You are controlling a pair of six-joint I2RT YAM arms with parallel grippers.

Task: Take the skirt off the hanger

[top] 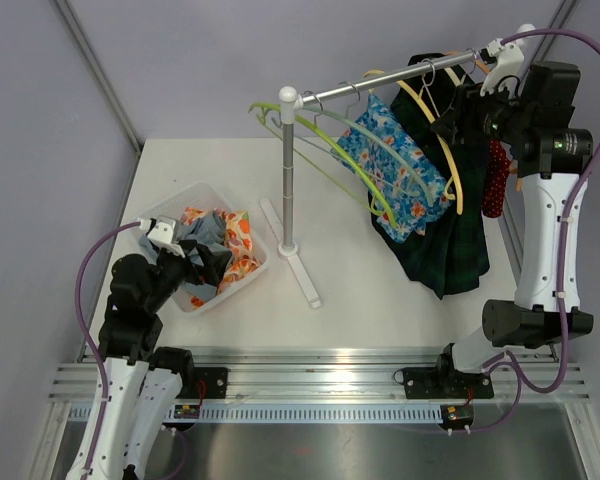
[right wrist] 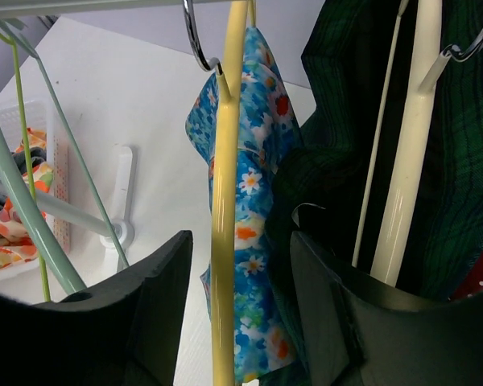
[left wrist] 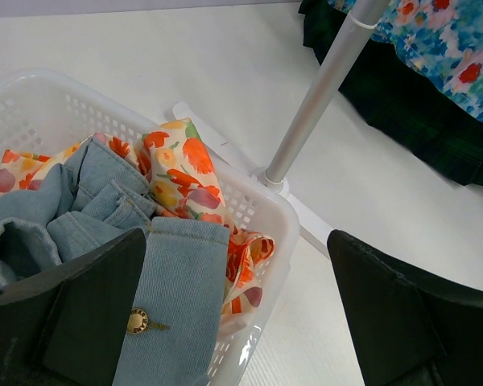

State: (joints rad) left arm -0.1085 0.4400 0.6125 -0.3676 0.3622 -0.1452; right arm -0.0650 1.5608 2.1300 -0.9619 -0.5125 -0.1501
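A blue floral skirt and a dark green plaid skirt hang on hangers from the silver rail. My right gripper is up at the rail, open, its jaws either side of the yellow hanger without closing on it. In the right wrist view the gripper has the floral skirt behind the hanger and the plaid skirt to the right. My left gripper is open and empty over the basket; in the left wrist view it hovers above denim.
A white basket at the left holds denim and orange floral cloth. The rack pole stands mid-table on a white foot. Empty green hangers hang at the rail's left. A cream hanger and red dotted cloth are at the right.
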